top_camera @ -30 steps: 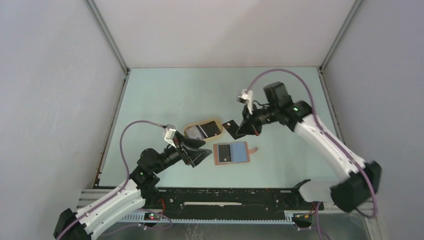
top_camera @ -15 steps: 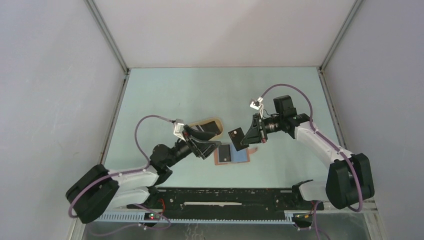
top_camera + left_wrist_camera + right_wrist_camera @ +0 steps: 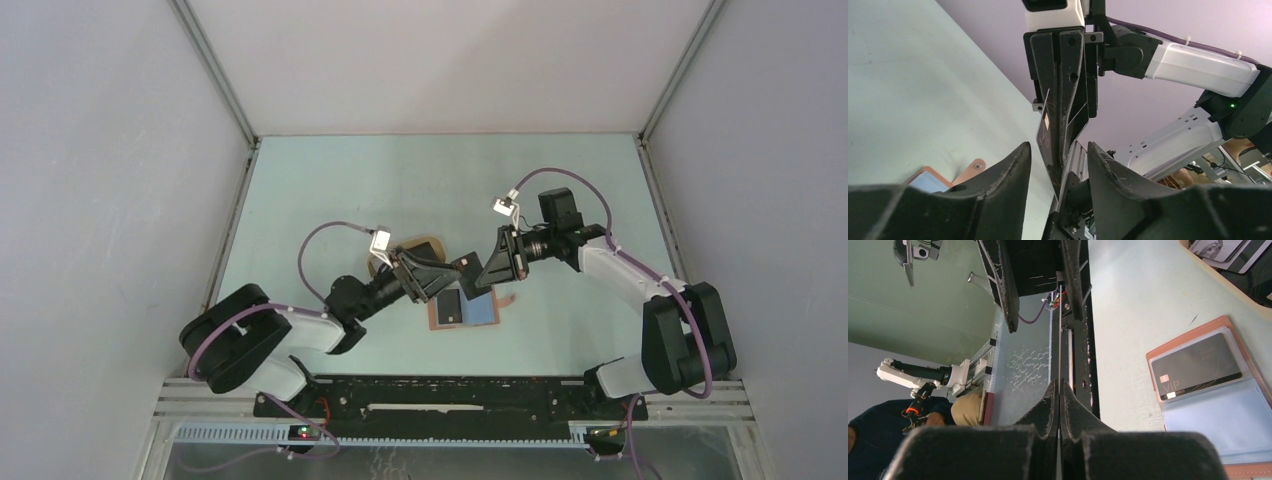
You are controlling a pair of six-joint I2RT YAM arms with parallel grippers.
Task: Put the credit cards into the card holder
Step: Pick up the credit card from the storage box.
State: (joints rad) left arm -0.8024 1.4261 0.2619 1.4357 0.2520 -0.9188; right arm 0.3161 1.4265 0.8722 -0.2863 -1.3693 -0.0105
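On the table, the brown card holder lies open.

It was a robotics lab test cell: plain grey wall panels in aluminium framing boxed in a pale green table. Two white-and-black arms were bolted to a black rail and trailed purple cables. Past the table's near edge, the right wrist view caught another white robot arm and a person in dark blue.
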